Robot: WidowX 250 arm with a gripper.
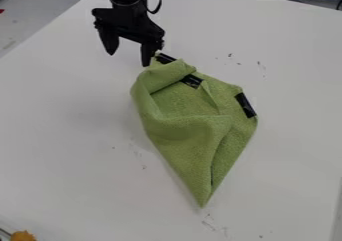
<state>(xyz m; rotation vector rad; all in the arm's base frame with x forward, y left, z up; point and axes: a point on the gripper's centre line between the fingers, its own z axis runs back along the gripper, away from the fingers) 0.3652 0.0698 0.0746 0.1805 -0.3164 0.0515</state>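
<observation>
The black gripper (128,59) hangs at the upper left of the view with its two fingers spread apart and nothing between them. Its right fingertip is close by the top left corner of a green cloth (180,130); whether they touch, I cannot tell. The cloth lies folded and rumpled in the middle, narrowing to a point toward the bottom. Black strips mark its top corner, its upper fold and its right edge.
A white table (67,135) lies under the cloth, with small dark marks on its surface. An orange object (23,236) shows at the bottom left corner. Dark items stand beyond the table's far edge at the top right.
</observation>
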